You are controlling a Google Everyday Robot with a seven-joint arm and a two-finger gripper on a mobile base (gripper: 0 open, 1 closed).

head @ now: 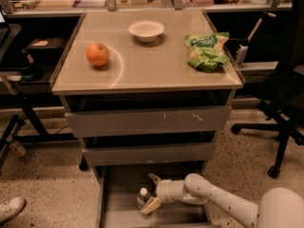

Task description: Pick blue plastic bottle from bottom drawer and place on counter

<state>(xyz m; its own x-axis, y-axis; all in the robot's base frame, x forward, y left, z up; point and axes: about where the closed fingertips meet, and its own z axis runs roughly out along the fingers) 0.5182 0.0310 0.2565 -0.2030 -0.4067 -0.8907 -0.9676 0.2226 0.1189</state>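
Camera view, grey drawer cabinet seen from the front and above. My gripper [148, 194] sat at the lower centre of the frame, inside the bottom drawer [108, 204], which stood pulled out towards the bottom edge of the frame. My pale arm [216, 199] reached in from the lower right corner and ran leftwards to the claw. The two fingers were spread apart, one tan finger [154, 178] above and one tan finger [151, 206] below as the frame shows them. The blue plastic bottle [142, 198] stood upright in the drawer, white cap uppermost, at the left of the claw and between the two fingertips (whether either finger touched it could not be made out). It was therefore in the drawer and not on the counter [152, 72].

The counter filled the upper middle of the frame. On it lay an orange [97, 54] at the left, a pale bowl [146, 30] towards the far edge at centre, and a green snack bag [207, 50] at the right, all three well apart from one another. Below the counter, the upper drawer [147, 121] and the middle drawer [147, 154] showed their flat grey fronts. A dark office chair [285, 103] occupied the right edge of the frame on the speckled floor [52, 184], and a white shoe [10, 208] appeared at the lower left corner.
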